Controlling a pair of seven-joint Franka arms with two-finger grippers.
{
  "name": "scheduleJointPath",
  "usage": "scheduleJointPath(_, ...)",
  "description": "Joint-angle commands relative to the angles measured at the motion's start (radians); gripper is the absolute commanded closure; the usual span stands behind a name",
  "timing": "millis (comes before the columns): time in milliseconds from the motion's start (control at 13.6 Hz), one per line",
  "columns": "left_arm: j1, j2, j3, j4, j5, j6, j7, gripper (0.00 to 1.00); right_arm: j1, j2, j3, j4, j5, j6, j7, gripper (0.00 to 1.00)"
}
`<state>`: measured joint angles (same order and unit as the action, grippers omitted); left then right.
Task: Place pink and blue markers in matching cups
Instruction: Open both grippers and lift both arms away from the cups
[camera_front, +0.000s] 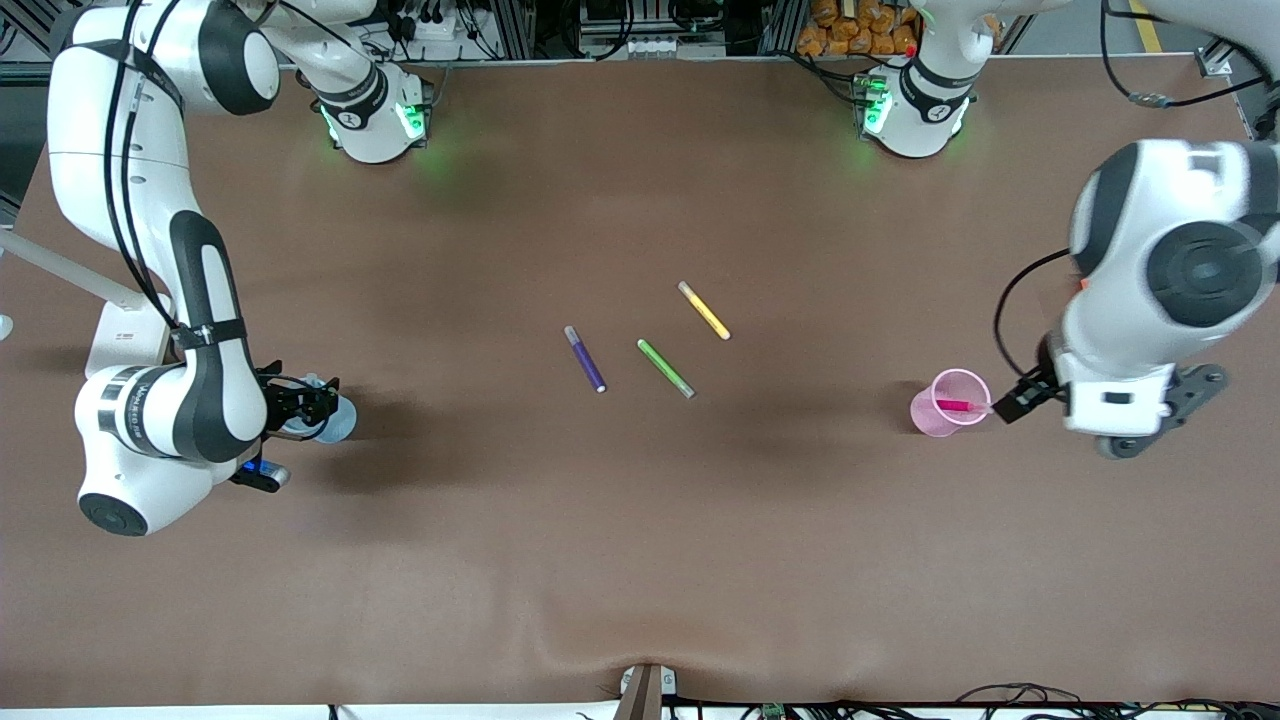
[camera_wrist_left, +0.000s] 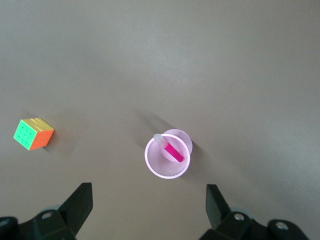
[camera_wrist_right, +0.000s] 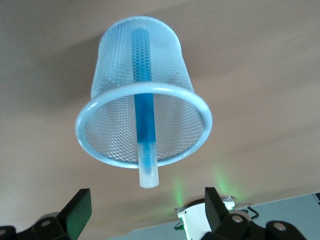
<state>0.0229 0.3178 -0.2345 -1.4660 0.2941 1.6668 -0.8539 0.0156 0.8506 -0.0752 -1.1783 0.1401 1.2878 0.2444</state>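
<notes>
Left pincer (camera_wrist_left: 147, 210) hangs apart over bare table (camera_front: 640, 560) beside pink cup (camera_wrist_left: 167, 154); pink marker (camera_wrist_left: 172, 151) leans inside, pale end at rim. Right pincer (camera_wrist_right: 142, 215) apart over blue cup (camera_wrist_right: 143, 122); blue marker (camera_wrist_right: 144, 120) stands inside, pale end jutting past rim.

Pink marker (camera_wrist_left: 173, 151) in pink cup (camera_wrist_left: 166, 173); blue marker (camera_wrist_right: 144, 120) in blue mesh cup (camera_wrist_right: 115, 95).

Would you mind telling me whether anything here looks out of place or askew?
Nothing looks askew: the pink marker leans inside the pink cup, the blue marker inside the blue mesh cup. One stray: a colour cube sits on the table.
</notes>
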Motion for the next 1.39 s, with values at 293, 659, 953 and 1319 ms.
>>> scheduleJointPath(293,0.003,-0.101,-0.011,-0.002,-0.071,-0.028,0.088,0.00,-0.013,-0.168,0.017,-0.030,-0.059,0.212,-0.249,0.00)
scheduleJointPath(659,0.005,-0.144,-0.006,-0.001,-0.148,-0.048,0.090,0.00,0.000,-0.405,0.017,-0.222,-0.083,0.380,-0.333,0.00)
scheduleJointPath(953,0.005,-0.169,-0.005,0.001,-0.161,-0.064,0.148,0.00,0.018,-0.597,0.018,-0.367,-0.138,0.461,-0.339,0.00)
scheduleJointPath(1319,0.017,-0.230,0.000,0.000,-0.168,-0.121,0.255,0.00,0.012,-0.866,0.018,-0.607,-0.165,0.501,-0.343,0.00)
